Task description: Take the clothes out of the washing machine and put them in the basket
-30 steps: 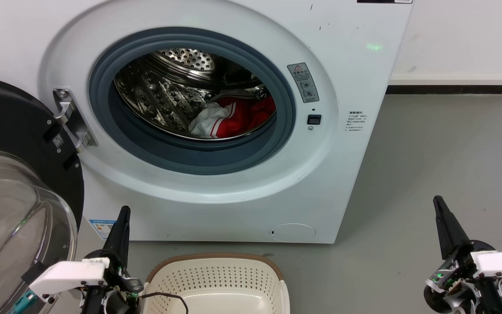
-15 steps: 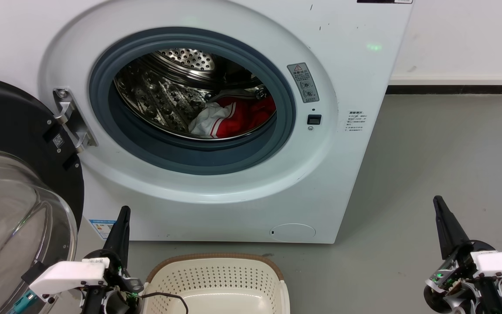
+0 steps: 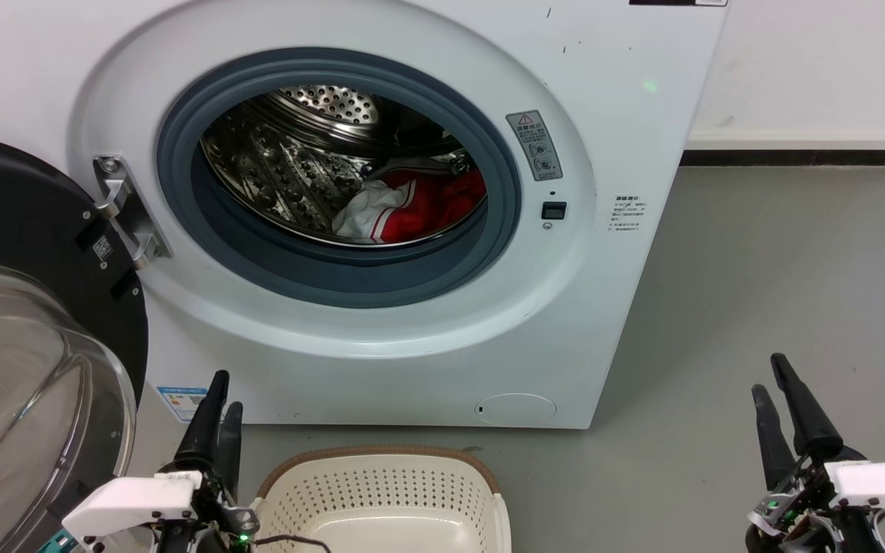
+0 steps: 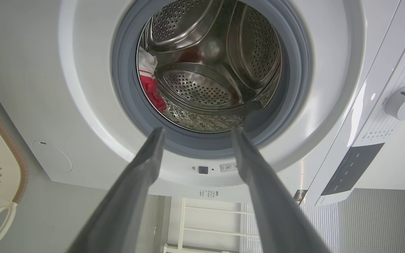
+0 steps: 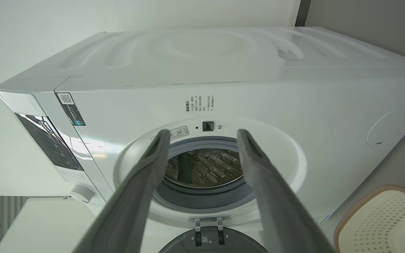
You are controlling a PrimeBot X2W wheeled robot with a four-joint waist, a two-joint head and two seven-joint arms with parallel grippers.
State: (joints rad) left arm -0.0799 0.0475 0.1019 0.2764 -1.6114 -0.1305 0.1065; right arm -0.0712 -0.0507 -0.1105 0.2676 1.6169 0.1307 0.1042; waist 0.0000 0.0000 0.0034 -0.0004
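Red-and-white clothes [image 3: 412,207] lie bunched low in the drum of the washing machine [image 3: 611,292], the heap showing only in the lower right of the open porthole. The left gripper [image 3: 227,390] and right gripper [image 3: 767,372] hover either side of the basket [image 3: 381,455], fingers parted, holding nothing.

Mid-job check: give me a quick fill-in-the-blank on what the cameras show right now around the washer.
1. The red-and-white clothes lie inside the washing machine's steel ____.
2. The basket stands on the floor in ____ of the machine.
3. The left gripper and right gripper are both ____ and hold nothing.
Missing words: drum; front; open.
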